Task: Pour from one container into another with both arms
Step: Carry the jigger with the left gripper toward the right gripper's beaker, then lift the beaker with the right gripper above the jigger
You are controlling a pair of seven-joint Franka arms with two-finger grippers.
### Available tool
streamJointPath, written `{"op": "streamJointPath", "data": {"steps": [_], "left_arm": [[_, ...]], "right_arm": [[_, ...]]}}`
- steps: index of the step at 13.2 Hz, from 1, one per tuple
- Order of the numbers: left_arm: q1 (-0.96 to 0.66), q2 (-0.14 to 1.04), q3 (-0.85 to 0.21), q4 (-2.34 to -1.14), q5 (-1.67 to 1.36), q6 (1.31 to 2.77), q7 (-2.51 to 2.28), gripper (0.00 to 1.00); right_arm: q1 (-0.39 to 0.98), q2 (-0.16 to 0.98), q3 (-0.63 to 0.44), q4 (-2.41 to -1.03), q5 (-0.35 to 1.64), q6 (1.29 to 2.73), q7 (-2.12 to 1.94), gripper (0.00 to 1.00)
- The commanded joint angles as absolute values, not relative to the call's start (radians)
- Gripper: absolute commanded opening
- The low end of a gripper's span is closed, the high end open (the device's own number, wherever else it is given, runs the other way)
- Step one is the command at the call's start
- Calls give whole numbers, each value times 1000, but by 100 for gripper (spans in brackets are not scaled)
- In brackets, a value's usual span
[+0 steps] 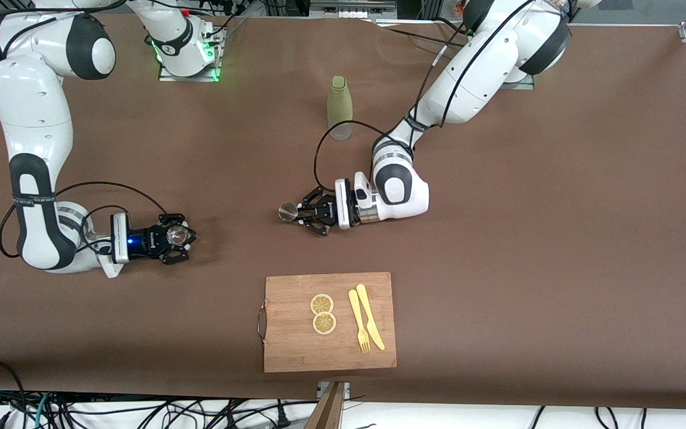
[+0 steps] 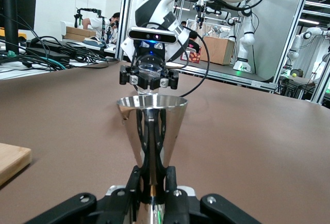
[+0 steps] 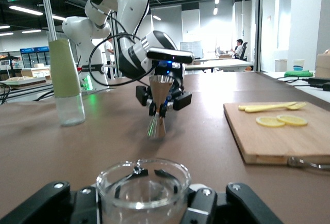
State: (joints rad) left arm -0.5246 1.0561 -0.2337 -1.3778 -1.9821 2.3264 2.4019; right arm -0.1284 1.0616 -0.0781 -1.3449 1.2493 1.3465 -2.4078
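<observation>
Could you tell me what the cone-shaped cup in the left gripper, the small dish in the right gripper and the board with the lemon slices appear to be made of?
Cone-shaped cup in the left gripper: polished metal, probably steel; mirror-like reflections. Small round dish in the right gripper: clear glass or plastic; the table shows through. Rectangular board: light wood, possibly bamboo; visible grain, matte, with a metal handle.

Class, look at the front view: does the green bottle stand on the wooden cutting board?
No. The green bottle stands on the bare brown table, farther from the camera than the cutting board.

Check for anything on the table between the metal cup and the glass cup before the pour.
Nothing visible: bare table lies between the metal cup in the left gripper and the glass cup in the right gripper.
</observation>
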Motion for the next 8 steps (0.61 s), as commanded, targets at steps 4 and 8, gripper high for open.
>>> {"op": "streamJointPath", "data": {"steps": [4,8], "left_arm": [[-564,1080,-236,-1316,-2005,2368,2425,0],[-584,1080,-238,-1298,-2003,2413,2398,0]], "right_arm": [[-14,881,-121,-1516,1350,1405,-2333,9],[66,816,-179,-1543,1351,1434,-2280,9]]}}
